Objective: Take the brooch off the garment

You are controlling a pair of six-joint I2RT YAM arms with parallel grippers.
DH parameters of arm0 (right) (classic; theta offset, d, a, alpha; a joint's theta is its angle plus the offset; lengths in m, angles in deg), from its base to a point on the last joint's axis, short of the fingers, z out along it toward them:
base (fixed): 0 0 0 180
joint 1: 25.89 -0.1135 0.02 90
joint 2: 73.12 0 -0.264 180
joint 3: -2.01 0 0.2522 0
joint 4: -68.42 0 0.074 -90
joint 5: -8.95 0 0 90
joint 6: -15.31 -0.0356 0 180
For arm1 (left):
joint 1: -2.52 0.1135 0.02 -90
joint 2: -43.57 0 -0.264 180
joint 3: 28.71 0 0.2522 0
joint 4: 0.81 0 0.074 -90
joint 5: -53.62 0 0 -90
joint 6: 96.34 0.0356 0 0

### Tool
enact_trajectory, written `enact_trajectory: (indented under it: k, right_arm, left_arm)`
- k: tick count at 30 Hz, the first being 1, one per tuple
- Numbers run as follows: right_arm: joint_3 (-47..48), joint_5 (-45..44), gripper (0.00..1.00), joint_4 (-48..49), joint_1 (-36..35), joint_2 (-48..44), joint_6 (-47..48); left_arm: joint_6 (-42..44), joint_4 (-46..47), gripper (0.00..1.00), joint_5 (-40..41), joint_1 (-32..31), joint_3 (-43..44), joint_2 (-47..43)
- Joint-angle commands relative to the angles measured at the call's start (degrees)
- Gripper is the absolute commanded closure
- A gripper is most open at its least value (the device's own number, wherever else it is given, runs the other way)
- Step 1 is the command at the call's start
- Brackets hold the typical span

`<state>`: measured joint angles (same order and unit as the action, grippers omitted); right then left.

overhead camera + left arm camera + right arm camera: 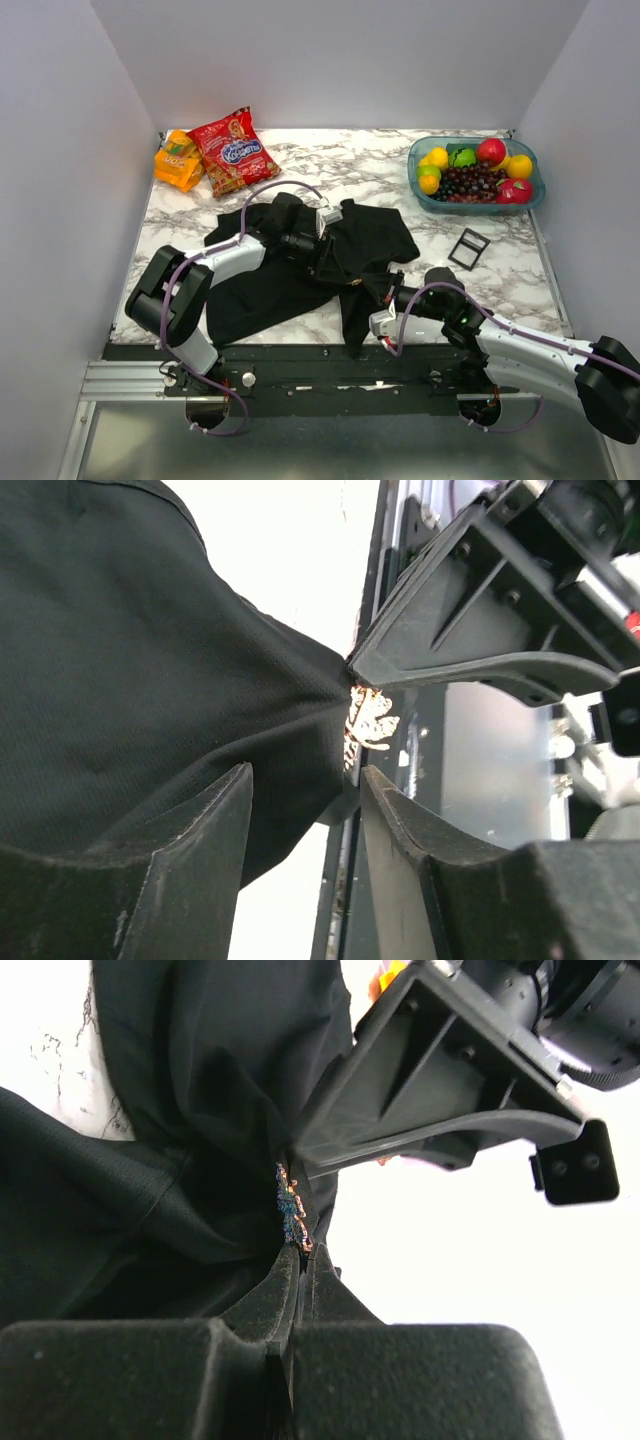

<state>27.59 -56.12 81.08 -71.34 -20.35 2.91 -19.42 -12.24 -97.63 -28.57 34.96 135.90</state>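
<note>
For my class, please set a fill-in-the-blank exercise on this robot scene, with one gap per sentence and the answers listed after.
1. The garment is ___ in colour.
2. The right gripper has its fingers ___ at the brooch.
3. The left gripper has its fingers ___.
4. The blue bowl at the far right holds ___.
Missing words: black; shut; open; fruit.

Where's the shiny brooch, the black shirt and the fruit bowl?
brooch [368,723], left wrist view, its glinting middle.
black shirt [260,290], top external view, its near-left cloth.
fruit bowl [475,208], top external view, its near wall.
</note>
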Motion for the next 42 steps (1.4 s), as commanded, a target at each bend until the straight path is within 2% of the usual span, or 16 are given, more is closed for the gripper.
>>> enact_trajectory:
  k: [1, 7, 14, 16, 17, 19, 34, 42]
  right_arm:
    - [0.05, 2.76, 1.00, 1.80, -0.52, -1.18, 2.11]
    - [1.19, 4.34, 1.00, -1.80, -0.51, -1.18, 1.68]
    - [2.34, 4.78, 1.00, -3.74, -0.60, -0.57, 1.24]
    - [2.34, 4.69, 1.00, -4.00, -0.52, -0.74, 1.23]
    - [2.42, 4.69, 1.00, -4.35, -0.52, -0.66, 1.23]
    - [2.51, 4.78, 1.00, -4.62, -0.60, -0.57, 1.06]
    - [2.78, 10.58, 1.00, -0.84, -0.60, 4.97, -3.06]
    - [2.16, 11.45, 1.00, 5.92, -0.52, 7.87, -4.83]
  left_arm:
    - [5.09, -0.05, 0.43, 3.77, -0.90, 1.24, -0.05]
    - [3.85, 3.38, 0.44, 2.72, -1.52, 2.82, 2.32]
    - [10.34, -3.45, 0.77, 0.44, -3.36, 6.95, 4.61]
    - [11.14, -4.52, 0.84, -0.61, -3.45, 7.30, 4.87]
    - [11.41, -5.22, 0.92, -1.06, -3.45, 7.57, 4.87]
    - [11.24, -5.32, 1.00, -2.02, -3.45, 7.75, 4.79]
    - [2.10, 2.15, 1.00, -3.52, -3.80, 9.68, 4.96]
    - [2.80, 0.66, 1.00, -2.99, -3.71, 8.19, 4.43]
